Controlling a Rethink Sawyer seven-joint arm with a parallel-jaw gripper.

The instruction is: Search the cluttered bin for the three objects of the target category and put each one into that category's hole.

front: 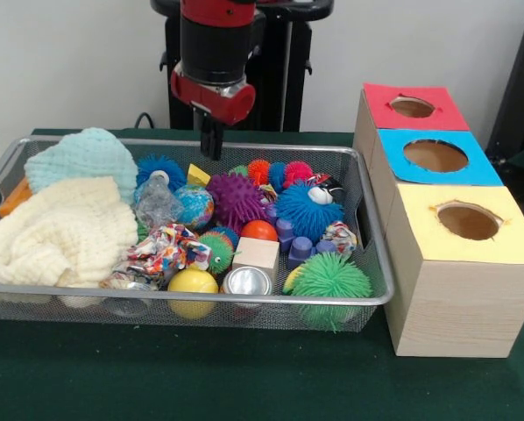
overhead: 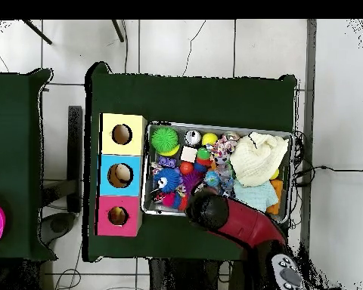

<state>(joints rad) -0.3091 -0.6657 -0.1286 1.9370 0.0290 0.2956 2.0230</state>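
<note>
Gripper point(front: 212, 145) hanging over the bin's point(front: 376, 263) far rim, and it's together.

I don't know the target category (nothing here names it), so my candidates sit packed from mid-bin to the near right corner: purple spiky ball point(front: 237, 200), blue fuzzy ball point(front: 308, 212), green spiky ball point(front: 330, 279). My worry: coming down into this crowd I nudge neighbours or grab two. The cream cloth point(front: 56, 232) may bury more; overhead, my arm point(overhead: 237, 221) covers part of the far rim.
</note>
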